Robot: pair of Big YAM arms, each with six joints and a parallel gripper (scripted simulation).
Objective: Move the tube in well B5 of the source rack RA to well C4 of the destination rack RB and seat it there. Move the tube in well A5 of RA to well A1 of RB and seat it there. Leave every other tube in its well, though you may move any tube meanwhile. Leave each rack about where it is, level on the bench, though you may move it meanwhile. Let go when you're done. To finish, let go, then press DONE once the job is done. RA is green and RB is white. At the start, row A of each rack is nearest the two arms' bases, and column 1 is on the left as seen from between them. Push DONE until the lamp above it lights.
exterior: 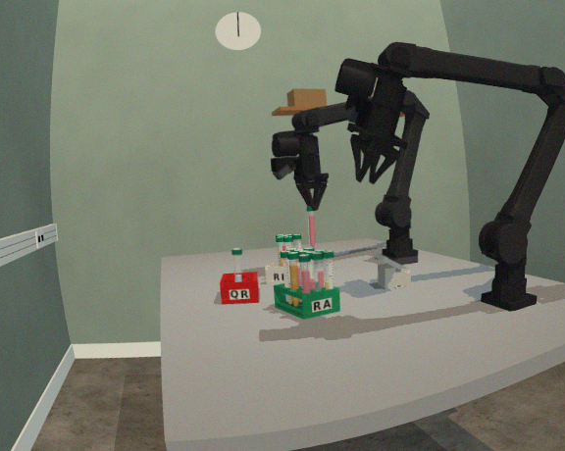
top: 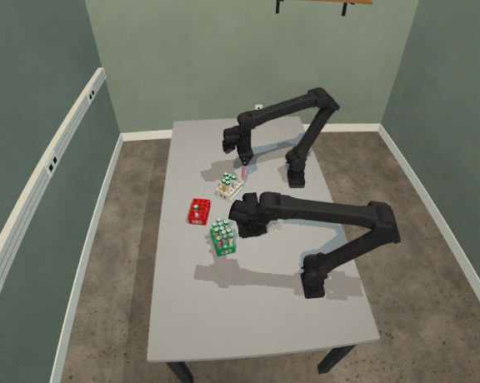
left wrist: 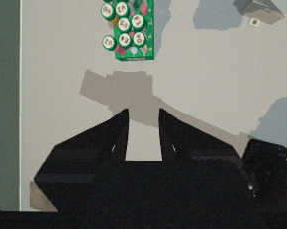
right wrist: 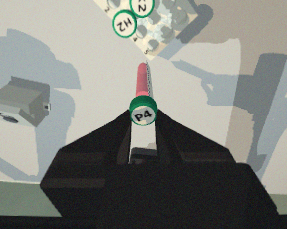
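My right gripper [top: 245, 162] [exterior: 315, 209] [right wrist: 143, 114] is shut on the cap of a pink tube marked P4 [top: 243, 172] [exterior: 312, 229] [right wrist: 142, 80]. The tube hangs nearly upright, above and beside a corner of the white rack RB [top: 232, 196] [exterior: 277, 275] [right wrist: 150, 49]. RB holds several green-capped tubes, with free wells along its near side in the right wrist view. My left gripper [exterior: 366, 181] [left wrist: 143, 114] is partly open and empty, high above the table. The green rack RA [top: 226, 252] [exterior: 304, 307] [left wrist: 150, 40] holds several capped tubes; some wells are hidden.
A red rack QR [top: 206, 221] [exterior: 252, 279] with one capped tube [top: 196, 207] [exterior: 237, 260] stands near RA and RB. A pale box [top: 275, 226] [exterior: 386, 276] [left wrist: 260, 10] [right wrist: 26, 100] stands on the arms' side of the racks. Its lamp cannot be made out.
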